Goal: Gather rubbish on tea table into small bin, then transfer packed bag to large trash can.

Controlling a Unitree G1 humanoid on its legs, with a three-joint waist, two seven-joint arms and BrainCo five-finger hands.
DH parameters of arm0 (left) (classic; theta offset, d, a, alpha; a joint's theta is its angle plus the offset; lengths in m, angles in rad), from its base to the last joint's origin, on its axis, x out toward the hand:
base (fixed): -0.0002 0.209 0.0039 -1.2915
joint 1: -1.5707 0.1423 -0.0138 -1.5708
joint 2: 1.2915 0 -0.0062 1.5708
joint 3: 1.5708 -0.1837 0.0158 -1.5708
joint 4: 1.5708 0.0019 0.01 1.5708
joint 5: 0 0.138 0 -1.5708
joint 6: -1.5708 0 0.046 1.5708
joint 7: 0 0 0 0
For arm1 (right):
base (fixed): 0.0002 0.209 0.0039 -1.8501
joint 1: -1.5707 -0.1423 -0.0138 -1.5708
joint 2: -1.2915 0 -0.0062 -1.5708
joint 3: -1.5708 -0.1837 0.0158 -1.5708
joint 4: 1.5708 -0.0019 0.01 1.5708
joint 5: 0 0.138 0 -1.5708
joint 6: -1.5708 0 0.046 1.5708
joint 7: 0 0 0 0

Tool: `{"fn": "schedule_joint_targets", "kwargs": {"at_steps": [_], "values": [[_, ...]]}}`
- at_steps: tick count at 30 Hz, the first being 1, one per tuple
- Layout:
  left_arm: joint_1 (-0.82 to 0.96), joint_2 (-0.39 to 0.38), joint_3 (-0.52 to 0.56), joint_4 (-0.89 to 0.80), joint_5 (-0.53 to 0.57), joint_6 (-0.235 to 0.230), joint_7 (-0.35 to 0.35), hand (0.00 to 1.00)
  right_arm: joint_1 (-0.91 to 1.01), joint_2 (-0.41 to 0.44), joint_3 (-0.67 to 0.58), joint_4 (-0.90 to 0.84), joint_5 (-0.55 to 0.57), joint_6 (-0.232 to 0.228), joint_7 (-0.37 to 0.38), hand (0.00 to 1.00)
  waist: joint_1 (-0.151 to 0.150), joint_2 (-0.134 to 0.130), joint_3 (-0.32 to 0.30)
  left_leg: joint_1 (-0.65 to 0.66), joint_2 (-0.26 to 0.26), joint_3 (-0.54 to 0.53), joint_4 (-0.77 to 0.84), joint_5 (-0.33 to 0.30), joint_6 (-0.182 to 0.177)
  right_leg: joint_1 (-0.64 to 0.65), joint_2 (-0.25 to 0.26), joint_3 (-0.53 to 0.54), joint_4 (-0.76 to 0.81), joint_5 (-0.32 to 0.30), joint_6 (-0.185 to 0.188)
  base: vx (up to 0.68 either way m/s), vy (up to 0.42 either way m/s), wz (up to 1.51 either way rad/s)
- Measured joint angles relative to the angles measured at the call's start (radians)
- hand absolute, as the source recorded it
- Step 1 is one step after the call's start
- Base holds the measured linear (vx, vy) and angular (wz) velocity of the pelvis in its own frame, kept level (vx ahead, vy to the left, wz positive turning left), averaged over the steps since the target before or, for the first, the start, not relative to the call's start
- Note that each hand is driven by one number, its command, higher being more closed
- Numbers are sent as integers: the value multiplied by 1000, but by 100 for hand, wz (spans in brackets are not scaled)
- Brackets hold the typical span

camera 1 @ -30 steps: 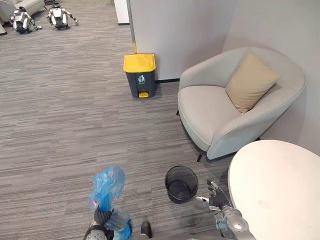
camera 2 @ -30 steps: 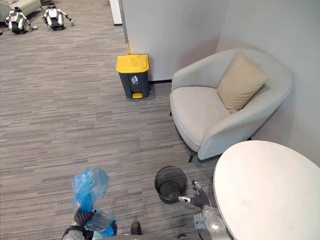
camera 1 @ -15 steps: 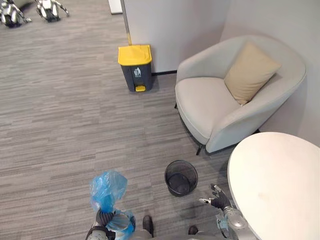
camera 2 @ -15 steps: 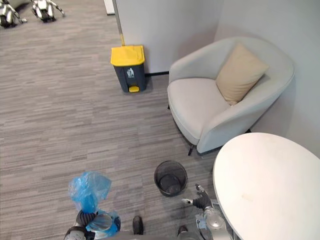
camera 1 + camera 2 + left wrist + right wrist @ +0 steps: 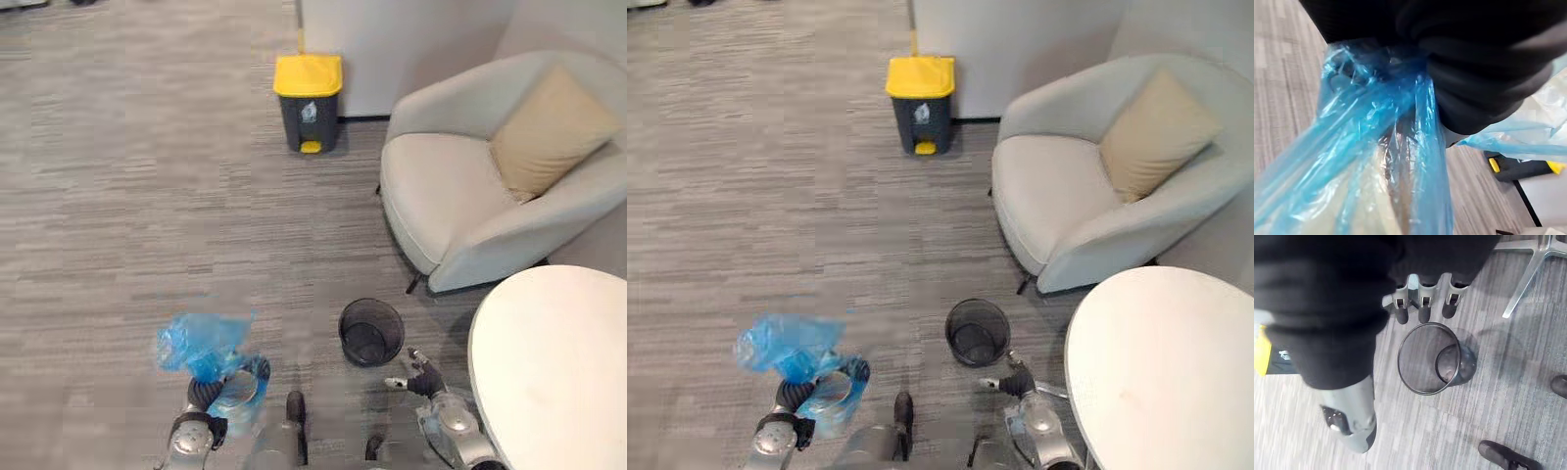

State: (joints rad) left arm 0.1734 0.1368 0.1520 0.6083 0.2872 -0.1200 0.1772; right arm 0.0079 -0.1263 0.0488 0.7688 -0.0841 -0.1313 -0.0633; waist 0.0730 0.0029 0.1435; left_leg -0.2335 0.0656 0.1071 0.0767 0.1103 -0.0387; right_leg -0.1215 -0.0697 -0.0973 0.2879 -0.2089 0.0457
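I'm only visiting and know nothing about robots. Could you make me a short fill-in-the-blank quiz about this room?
The left robot hand is closed round a ____ plastic bag.
The large trash can has a ____ lid.
The tan cushion rests on the ____.
The right robot hand hangs beside the small black mesh ____.
Missing words: blue; yellow; armchair; bin.

Bright even indoor light, soft shadow under the armchair (image 5: 443, 199), light shining through the blue bag (image 5: 1371, 132)
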Motion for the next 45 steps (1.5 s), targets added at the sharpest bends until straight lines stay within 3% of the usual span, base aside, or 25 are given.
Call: {"fn": "schedule_joint_targets", "kwargs": {"at_steps": [3, 4, 5, 6, 9, 10, 11, 14, 17, 22, 25, 29, 30, 32, 34, 37, 39, 40, 41, 42, 44, 45], "values": [[7, -22, -10, -17, -4, 1, 0, 100, 1, 4, -2, -14, 6, 1, -11, 0, -2, 8, 4, -33, 22, -54, -28, 73, -43, -24, 18, -75, 28, 9, -23, -128, -143, 60], [-3, -27, -27, -26, -8, 2, -1, 100, 9, 10, -18, -39, 6, 2, -23, 0, -6, 7, 6, -37, 20, -47, -63, 114, -74, -26, 3, -122, 19, 17, -46, -133, -74, 71], [-10, -33, -32, -35, -9, 2, -2, 100, 17, 16, -37, -54, 6, 2, -25, 0, -6, 1, 11, -49, 22, -10, -21, 90, -50, -31, -6, -134, 24, 17, -49, -144, -9, 81], [-17, -52, -34, -48, -9, 3, -2, 100, 30, 21, -63, -84, 6, 4, -34, 0, -9, -13, 16, -71, 22, 77, 144, -22, 18, -34, -44, -158, 33, 17, -49, -113, 1, 69], [-15, -62, -37, -49, -10, 1, -2, 100, 57, 20, -87, -93, 6, 5, -42, 0, -28, -20, 17, -17, 54, 166, 276, -155, 18, -13, -85, -210, 29, 25, -36, -82, 68, 68], [-18, -62, -37, -48, -10, 1, -2, 100, 62, 20, -88, -91, 5, 5, -42, 0, -36, 2, 5, 12, 77, 197, 272, -199, 4, -13, -95, -239, 26, 31, -25, -68, 202, 79], [-26, -60, -38, -41, -10, 1, -2, 100, 64, 18, -94, -76, 5, 5, -42, 0, -41, 6, 5, 25, 77, 232, 232, -222, 0, -12, -103, -259, 17, 39, -5, -57, 188, 68], [-34, -30, -44, 11, -10, 2, -2, 100, 61, 54, -110, -38, 5, 11, -39, 0, -33, -20, -5, 62, 18, 221, 119, -187, 11, 25, -109, -262, -85, 78, 35, -39, 154, 30], [-30, -23, -53, 43, -9, 3, -1, 100, 55, 40, -117, -11, 2, 13, -40, 0, -36, -20, -5, 81, -16, 214, 93, -175, 30, 66, -122, -262, -142, 116, 47, 3, 137, 20], [-33, 5, -54, 77, 0, 5, -1, 100, 17, 39, -131, 30, 0, 25, -41, 0, -45, -23, -8, 86, -39, 215, 73, -166, 43, 83, -124, -253, -203, 160, 58, 36, 68, -6], [-33, 9, -53, 80, 0, 7, -1, 100, 3, 39, -132, 35, -2, 26, -41, 0, -56, -24, -8, 82, -48, 214, 91, -195, 58, 77, -131, -252, -196, 144, 64, 51, 30, -5], [-35, 8, -54, 73, 0, 7, -3, 100, -11, 35, -160, 36, -3, 26, -42, 0, -60, -28, -6, 53, -51, 212, 189, -311, 82, 5, -187, -227, 11, 55, 79, 102, 55, -5], [-32, 8, -58, 69, 0, 7, -3, 100, -10, 28, -158, 37, -3, 27, -41, 0, -62, -23, -6, 57, -50, 210, 203, -330, 87, -31, -203, -212, 108, 50, 70, 124, 69, 2], [-16, 22, -64, 45, 0, 8, -2, 100, 3, 27, -156, 45, -3, 29, -41, 0, -72, -20, 3, 110, -50, 183, 205, -359, 106, -148, -227, -148, 394, 65, -3, 256, 116, 16], [-17, 46, -63, 44, -1, 8, -2, 100, 14, 33, -153, 49, -3, 30, -41, 0, -88, -21, 9, 146, -48, 156, 201, -380, 110, -198, -186, -135, 440, -12, 5, 303, 22, 33], [-42, 56, -62, 44, -2, 8, -2, 100, 19, 23, -152, 53, -3, 30, -41, 0, -105, -26, 22, 210, -37, 135, 192, -408, 91, -271, -91, -162, 301, -16, -5, 333, -45, 36], [-48, 57, -62, 43, -2, 8, -2, 100, 22, 15, -152, 66, -3, 30, -42, 0, -118, -27, 23, 260, -37, 129, 168, -413, 54, -296, -42, -186, 162, 35, -20, 437, -86, 45], [-46, 55, -63, 44, -2, 8, -2, 100, 41, 9, -153, 68, -3, 30, -42, 0, -123, -33, 20, 295, -41, 112, 168, -424, 19, -294, -21, -179, 111, 132, -73, 425, -93, 47], [-41, 50, -62, 46, -1, 8, -2, 100, 54, 3, -154, 69, -3, 30, -42, 0, -130, -32, 17, 317, -37, 93, 173, -433, 4, -280, -19, -178, 124, 155, -120, 581, -111, 54], [-38, 39, -62, 43, -1, 8, -2, 100, 68, -5, -161, 69, -2, 33, -43, 0, -130, 5, 13, 325, -4, 81, 203, -428, -23, -259, -8, -213, 149, 114, -117, 713, -142, 46], [-44, 33, -60, 35, -1, 10, -2, 100, 78, 3, -165, 37, -1, 36, -42, 0, -138, 22, 25, 258, 35, 89, 406, -391, -83, -196, 7, -238, 123, 82, -128, 694, -147, 26], [-39, 15, -54, 9, -2, 14, -3, 100, 85, 8, -163, -5, 1, 42, -42, 0, -132, 30, 33, 171, 85, 89, 641, -330, -89, -126, 29, -234, 79, 73, -136, 425, -90, -9]]}}
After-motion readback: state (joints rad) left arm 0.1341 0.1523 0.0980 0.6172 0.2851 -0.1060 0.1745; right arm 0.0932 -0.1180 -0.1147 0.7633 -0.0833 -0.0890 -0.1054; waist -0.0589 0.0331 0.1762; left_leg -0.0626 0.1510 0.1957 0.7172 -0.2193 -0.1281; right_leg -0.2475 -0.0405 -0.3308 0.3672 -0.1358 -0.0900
